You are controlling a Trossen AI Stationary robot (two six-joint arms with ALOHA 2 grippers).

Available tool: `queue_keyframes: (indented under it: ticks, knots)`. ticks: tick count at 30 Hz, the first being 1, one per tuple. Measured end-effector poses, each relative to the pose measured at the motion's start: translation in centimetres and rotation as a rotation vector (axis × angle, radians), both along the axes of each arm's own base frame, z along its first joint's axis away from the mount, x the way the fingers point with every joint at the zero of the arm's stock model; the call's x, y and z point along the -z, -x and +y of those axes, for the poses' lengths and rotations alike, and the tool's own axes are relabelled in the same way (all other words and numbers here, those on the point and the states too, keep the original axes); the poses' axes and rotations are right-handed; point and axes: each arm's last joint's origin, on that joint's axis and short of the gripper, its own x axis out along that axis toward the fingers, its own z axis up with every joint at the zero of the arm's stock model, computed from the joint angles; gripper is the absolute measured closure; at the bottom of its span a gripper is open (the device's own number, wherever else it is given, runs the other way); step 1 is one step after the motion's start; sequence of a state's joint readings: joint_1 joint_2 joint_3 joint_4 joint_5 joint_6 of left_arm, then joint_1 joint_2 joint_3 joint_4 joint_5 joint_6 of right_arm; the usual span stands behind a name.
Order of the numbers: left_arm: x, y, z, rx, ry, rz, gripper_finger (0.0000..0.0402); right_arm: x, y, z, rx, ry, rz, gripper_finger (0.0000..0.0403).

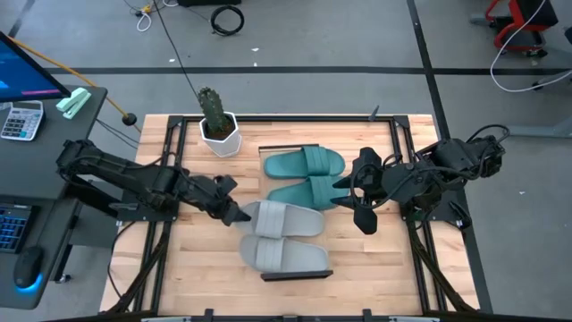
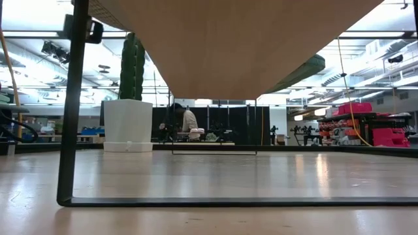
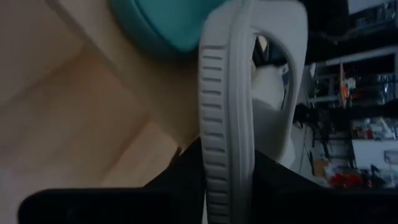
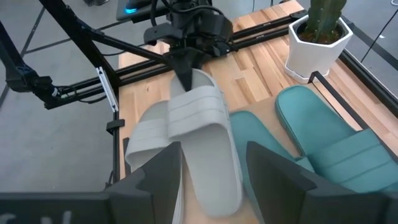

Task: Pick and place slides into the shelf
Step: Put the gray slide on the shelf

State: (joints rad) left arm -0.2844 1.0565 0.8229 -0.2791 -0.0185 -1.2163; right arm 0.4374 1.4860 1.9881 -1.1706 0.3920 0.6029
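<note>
The left gripper (image 1: 234, 213) is clamped on the toe edge of a light grey slide (image 1: 284, 219), its dark fingers (image 3: 186, 174) pinching the ribbed sole rim on both sides in the left wrist view. That slide lies on the shelf (image 1: 297, 275) at the table's centre, with the second grey slide (image 1: 284, 255) at its 6 o'clock and the two teal slides (image 1: 304, 164) at its 12 o'clock. The right gripper (image 1: 357, 202) hovers at the 3 o'clock side of the row, jaws half open and empty, just beside the nearer teal slide (image 1: 307, 192). The right wrist view shows the left gripper's tip (image 4: 184, 73) meeting the grey slide's (image 4: 202, 134) toe. The low view shows the shelf's black frame (image 2: 68, 130), the white cactus pot (image 2: 128, 124) and a person (image 2: 188, 122) seated far off in the room. The pale wooden tabletop (image 1: 192, 259) sits on grey floor, a desk with a calculator (image 1: 20, 121) at its 9 o'clock.
</note>
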Motion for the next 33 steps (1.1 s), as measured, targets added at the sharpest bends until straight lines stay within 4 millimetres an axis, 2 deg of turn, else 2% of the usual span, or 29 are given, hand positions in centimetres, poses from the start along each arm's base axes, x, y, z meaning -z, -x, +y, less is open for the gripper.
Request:
queue_keyframes:
  ticks: [5, 17, 33]
  knots:
    - [0.1, 0.1, -0.1, 0.028, 0.05, 0.026, 0.03, 0.0, 0.0, 0.0, 0.0, 0.0, 0.0, 0.0215]
    - [0.5, 0.0, -0.2, 0.021, 0.051, 0.061, 0.0282, 0.0, 0.0, 0.0, 0.0, 0.0, 0.0, 0.0215]
    - [1.9, -1.2, -0.5, 0.011, 0.046, 0.123, 0.0146, 0.0, 0.0, 0.0, 0.001, -0.001, 0.0, 0.0215]
